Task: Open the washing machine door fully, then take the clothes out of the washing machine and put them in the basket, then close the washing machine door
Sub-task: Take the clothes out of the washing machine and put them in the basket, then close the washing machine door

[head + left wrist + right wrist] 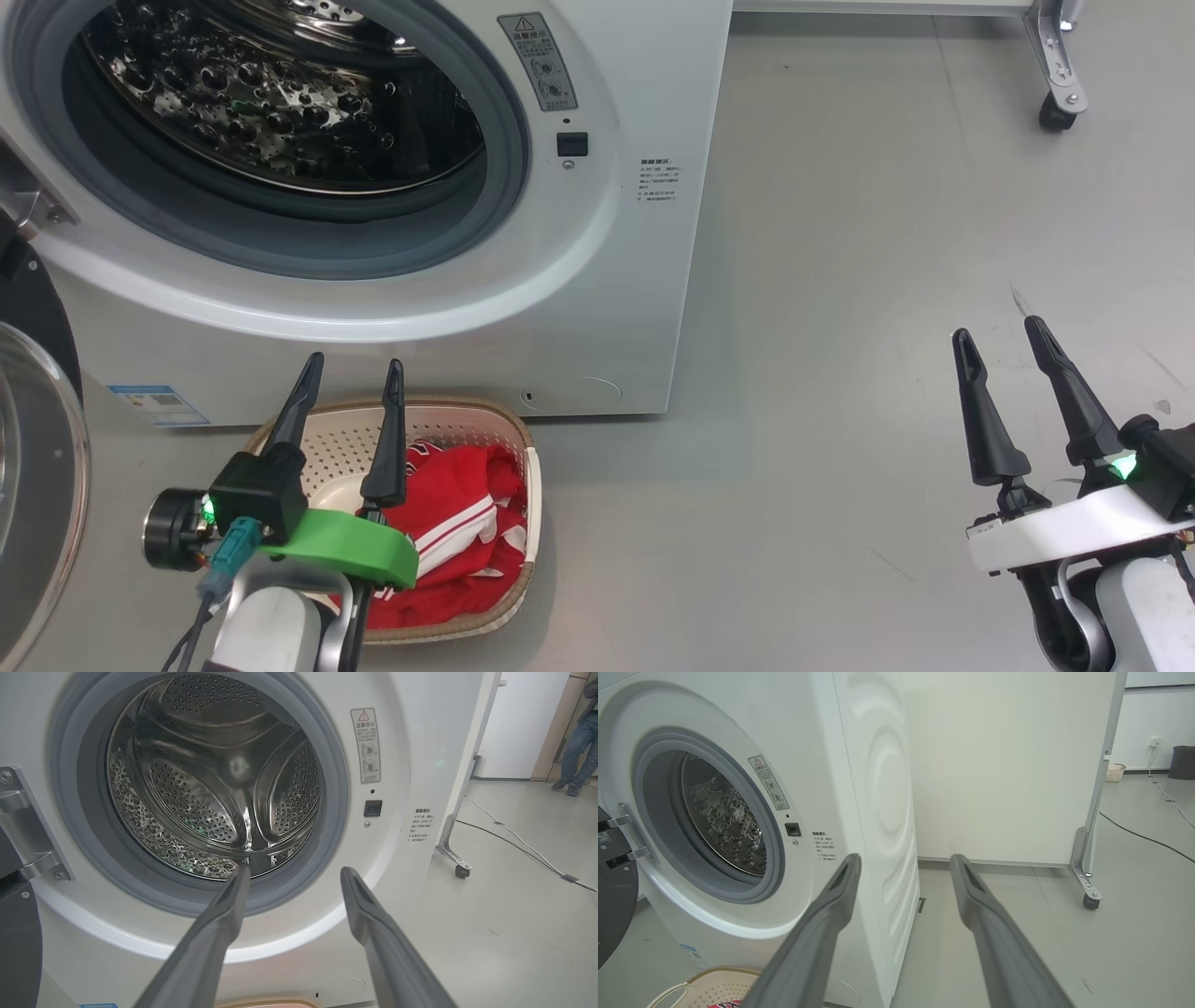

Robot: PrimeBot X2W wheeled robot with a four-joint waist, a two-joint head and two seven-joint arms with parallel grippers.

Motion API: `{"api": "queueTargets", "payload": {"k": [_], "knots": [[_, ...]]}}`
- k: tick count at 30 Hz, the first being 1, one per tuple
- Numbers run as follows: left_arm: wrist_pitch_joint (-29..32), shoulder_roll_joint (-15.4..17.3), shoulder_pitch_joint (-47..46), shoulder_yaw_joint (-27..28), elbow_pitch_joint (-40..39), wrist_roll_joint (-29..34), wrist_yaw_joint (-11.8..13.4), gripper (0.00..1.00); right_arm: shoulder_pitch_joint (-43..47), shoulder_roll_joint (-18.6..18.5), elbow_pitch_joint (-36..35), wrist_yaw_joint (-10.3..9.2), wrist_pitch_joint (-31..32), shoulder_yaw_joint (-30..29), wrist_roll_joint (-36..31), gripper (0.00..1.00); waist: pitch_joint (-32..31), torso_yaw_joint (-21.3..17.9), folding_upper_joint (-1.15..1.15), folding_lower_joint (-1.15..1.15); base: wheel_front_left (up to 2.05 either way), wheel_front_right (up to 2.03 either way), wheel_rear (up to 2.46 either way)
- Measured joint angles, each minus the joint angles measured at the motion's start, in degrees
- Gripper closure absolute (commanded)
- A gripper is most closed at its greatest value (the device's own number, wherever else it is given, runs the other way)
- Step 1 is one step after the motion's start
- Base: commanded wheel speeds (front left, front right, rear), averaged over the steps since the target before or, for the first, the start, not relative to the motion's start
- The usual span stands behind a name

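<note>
Left gripper point(353, 364) hovers over the basket point(534, 485), fingers spread, holding nothing. Right gripper point(999, 329) is likewise spread above the floor point(840, 373). Red clothes point(464, 523) lie in the basket, just before the washing machine point(607, 308), whose door point(37, 485) hangs open.

Smooth grey floor point(840, 280) runs throughout. A white partition point(1004, 765) on a caster point(1088, 901) stands right. Far right, a cable point(1143, 835) trails; a dark bin point(1184, 762) sits by the white wall point(1153, 718). A person point(577, 742) stands far off.
</note>
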Motion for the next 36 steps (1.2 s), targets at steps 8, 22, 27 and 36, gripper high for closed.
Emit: {"api": "queueTargets", "payload": {"k": [8, 22, 27, 36], "knots": [[0.0, 0.0, 1.0, -0.3, -1.8, -0.5, 0.5, 0.0, 0.0, 0.1, -0.1, 0.0, 0.0, -0.1, -0.5, 0.0, 0.2, -0.2, 0.0, 0.0, 0.0, 0.0, 0.0], [0.0, 0.2, 2.7, -0.9, -3.1, -0.8, 1.0, 0.0, 0.0, 0.2, -0.2, 0.0, 0.0, 0.0, -0.6, 0.0, 0.1, -0.6, 0.0, 0.0, 0.0, 0.0, 0.0], [0.0, 0.2, 2.8, -0.9, -3.4, -1.0, 1.0, 0.0, 0.0, 0.4, -0.2, 0.0, 0.0, 0.0, -0.9, 0.0, -0.1, -0.7, 0.0, 0.0, 0.0, 0.0, 0.0], [0.0, 0.2, 3.4, -1.0, -3.8, -1.0, 1.0, 0.0, 0.1, 0.5, -0.2, 0.0, 0.0, 0.1, -1.0, 0.0, -0.3, -0.9, 0.0, 0.0, 0.0, 0.0, 0.0]]}}
